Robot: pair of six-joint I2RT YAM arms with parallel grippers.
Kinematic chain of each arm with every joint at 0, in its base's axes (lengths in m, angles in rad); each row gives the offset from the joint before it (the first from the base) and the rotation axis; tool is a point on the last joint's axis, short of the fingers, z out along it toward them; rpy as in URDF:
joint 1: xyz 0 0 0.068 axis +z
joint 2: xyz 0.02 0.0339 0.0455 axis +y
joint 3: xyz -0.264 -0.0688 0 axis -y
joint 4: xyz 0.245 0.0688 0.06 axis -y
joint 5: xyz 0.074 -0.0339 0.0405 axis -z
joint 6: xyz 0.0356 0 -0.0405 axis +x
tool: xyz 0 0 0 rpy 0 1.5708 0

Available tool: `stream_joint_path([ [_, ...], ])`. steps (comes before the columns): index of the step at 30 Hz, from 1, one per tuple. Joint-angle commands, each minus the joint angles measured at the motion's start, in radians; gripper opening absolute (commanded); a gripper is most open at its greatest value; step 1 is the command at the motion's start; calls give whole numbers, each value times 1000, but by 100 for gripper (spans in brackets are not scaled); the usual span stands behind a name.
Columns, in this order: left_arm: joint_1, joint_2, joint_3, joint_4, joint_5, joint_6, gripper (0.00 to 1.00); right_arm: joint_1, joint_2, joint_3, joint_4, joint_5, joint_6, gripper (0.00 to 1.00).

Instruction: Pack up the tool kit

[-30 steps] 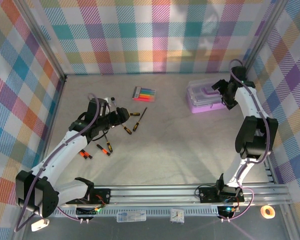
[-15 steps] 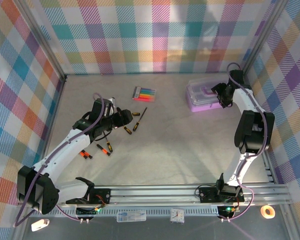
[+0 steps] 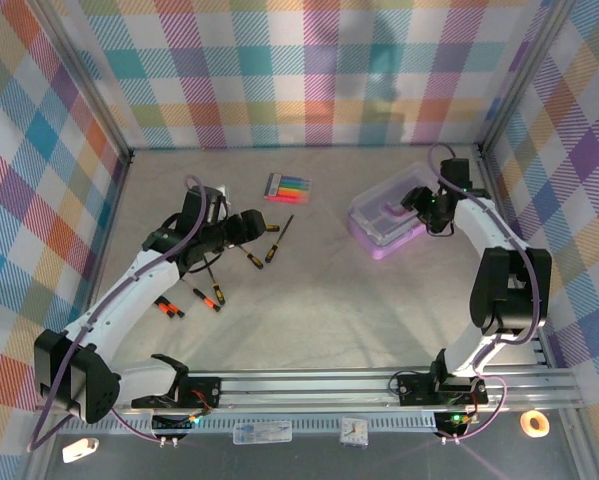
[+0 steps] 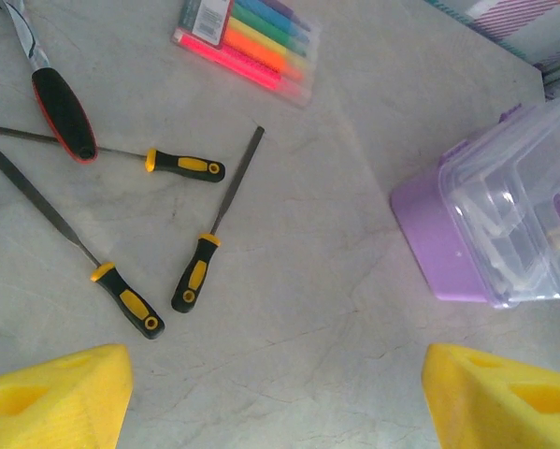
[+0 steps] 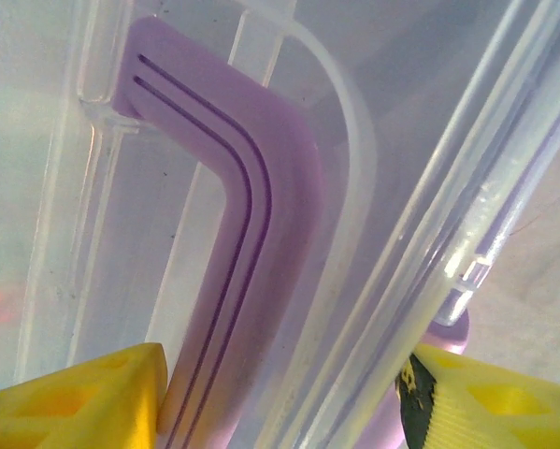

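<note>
The right pincer (image 3: pixel 426 205) is partly closed astride the top of the tool kit (image 3: pixel 379 225). One yellow finger (image 5: pixel 74 398) sits beside the purple handle (image 5: pixel 233 234) and the other just outside the clear lid's rim, so the box lies directly beneath it with the lid apparently down. If the step is drawing the box toward the tools, the pull should stay low and level so the rim neither slips free nor tips. The left pincer (image 4: pixel 275 365), spread and empty, has the screwdrivers (image 4: pixel 193 281) ahead to its left and the box ahead to its right.
</note>
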Motion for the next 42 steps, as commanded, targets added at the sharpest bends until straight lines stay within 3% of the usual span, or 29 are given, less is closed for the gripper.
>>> stream_joint_path([
  [1, -21, 14, 39, -48, -12, 14, 80, 92, -18, -111, -131, -66, -125, 64],
  [8, -80, 95, 86, -99, -31, 53, 78, 268, -156, -247, -155, -83, -246, 65],
  [11, -126, 151, 123, -119, -34, 68, 76, 347, -221, -276, -185, -32, -278, 68],
  [18, -264, 306, 272, -182, -65, 101, 74, 393, -386, -262, -211, 85, -275, 73],
  [25, -383, 496, 493, -309, -160, 142, 77, 355, -491, -265, -172, 197, -190, 88],
  [28, -405, 583, 590, -373, -172, 154, 82, 289, -495, -285, -147, 140, -150, 90],
  [34, -461, 718, 732, -465, -182, 185, 87, 125, -511, -411, 25, -178, -83, 98],
  [42, -478, 770, 767, -485, -108, 191, 92, 83, -470, -476, 67, -231, -106, 100],
])
